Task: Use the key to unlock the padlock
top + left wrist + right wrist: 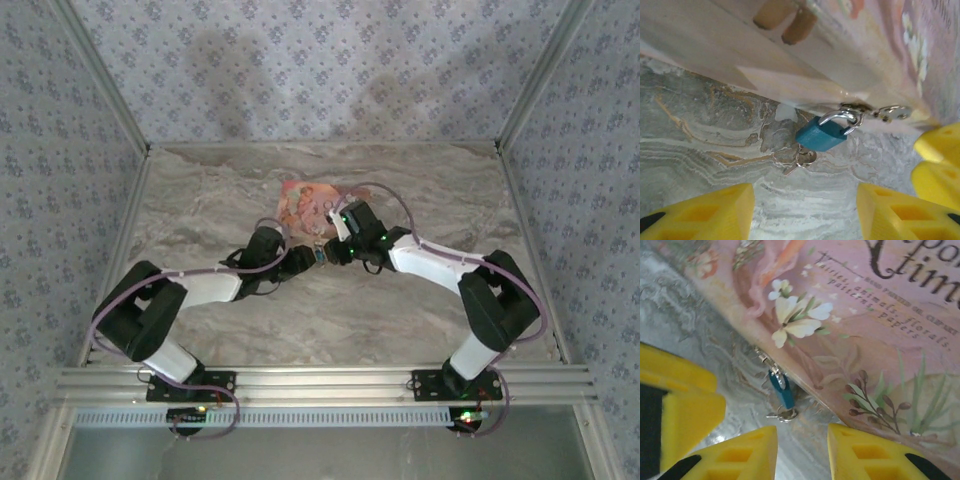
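**Count.** Two arms, two grippers, one padlock (821, 135), one key (802, 160) on a small ring, one pink illustrated pouch (875, 315), one marble-patterned table (200, 210).

**Location of lock.** The blue padlock lies on the table mid-way across, at the pouch's near edge, between the two grippers. Its silvery shackle is hooked through the zip pulls (880, 112) at the pouch's edge. The key lies touching the padlock's base; whether it sits in the keyhole cannot be told.

**Grippers.** On the left gripper (804, 197) the jaws stand apart with bare table between them, and the padlock lies just beyond the tips, untouched. On the right gripper (802, 432) the jaws are parted by a narrower gap and grip nothing; lock and key lie just ahead.

**Views compared.**
- The top view shows both arms bent inward, meeting head-on.
- The left wrist view shows the lock broadside, with the right gripper's yellow fingers (940, 165) at the edge.
- The right wrist view shows the lock end-on and the pouch's flowers and lettering.

**Container.** The pouch lies flat; its contents cannot be seen.
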### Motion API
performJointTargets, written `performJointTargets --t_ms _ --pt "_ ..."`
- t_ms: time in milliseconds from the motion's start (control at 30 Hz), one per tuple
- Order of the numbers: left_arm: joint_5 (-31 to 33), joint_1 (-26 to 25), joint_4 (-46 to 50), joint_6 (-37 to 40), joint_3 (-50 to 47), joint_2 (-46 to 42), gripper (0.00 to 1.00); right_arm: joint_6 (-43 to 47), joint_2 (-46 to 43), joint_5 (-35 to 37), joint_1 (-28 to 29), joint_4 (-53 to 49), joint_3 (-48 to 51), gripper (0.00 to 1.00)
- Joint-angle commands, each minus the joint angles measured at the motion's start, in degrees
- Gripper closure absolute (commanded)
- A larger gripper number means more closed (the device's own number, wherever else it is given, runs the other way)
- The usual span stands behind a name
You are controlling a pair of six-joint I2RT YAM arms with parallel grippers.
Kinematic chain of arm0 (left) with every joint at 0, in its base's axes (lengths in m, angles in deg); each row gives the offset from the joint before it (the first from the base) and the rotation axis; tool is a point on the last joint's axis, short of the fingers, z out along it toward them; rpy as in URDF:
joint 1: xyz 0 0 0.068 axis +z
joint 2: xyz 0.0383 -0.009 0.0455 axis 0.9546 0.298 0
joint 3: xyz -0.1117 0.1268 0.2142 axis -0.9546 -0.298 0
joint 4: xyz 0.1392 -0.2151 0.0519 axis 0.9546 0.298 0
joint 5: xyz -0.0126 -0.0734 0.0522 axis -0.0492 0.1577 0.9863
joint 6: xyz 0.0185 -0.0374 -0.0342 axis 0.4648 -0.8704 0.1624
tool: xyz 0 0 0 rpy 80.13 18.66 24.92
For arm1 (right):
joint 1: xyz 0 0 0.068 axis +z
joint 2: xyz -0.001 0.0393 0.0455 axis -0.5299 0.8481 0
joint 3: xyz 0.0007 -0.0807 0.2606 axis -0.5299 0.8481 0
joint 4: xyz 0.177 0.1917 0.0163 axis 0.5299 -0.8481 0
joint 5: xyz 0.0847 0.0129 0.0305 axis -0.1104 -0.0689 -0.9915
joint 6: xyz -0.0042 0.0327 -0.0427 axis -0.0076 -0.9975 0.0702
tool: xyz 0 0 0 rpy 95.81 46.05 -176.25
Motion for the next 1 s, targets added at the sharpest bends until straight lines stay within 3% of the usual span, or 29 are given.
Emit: performJointTargets --t_ms 0,367,600,967 --pt "3.91 -1.37 -6.89 3.22 0.78 2.18 0.43 -0.88 1.99 0.32 -1.67 -2.62 -0.82 0.64" --pt "6.25 -1.83 -16.5 7.02 3.3 12.44 0.4 -0.55 0.81 -1.75 -2.04 -1.27 0.14 0.62" --pt "3.18 -1.78 -23.61 10.96 4.99 17.86 0.41 -0.42 1.12 -2.43 -2.2 -0.87 0.05 0.62" --pt "-3.11 -0.75 -27.72 9.45 9.1 24.57 0.62 -0.68 0.4 -2.63 -2.73 -0.54 1.54 0.63"
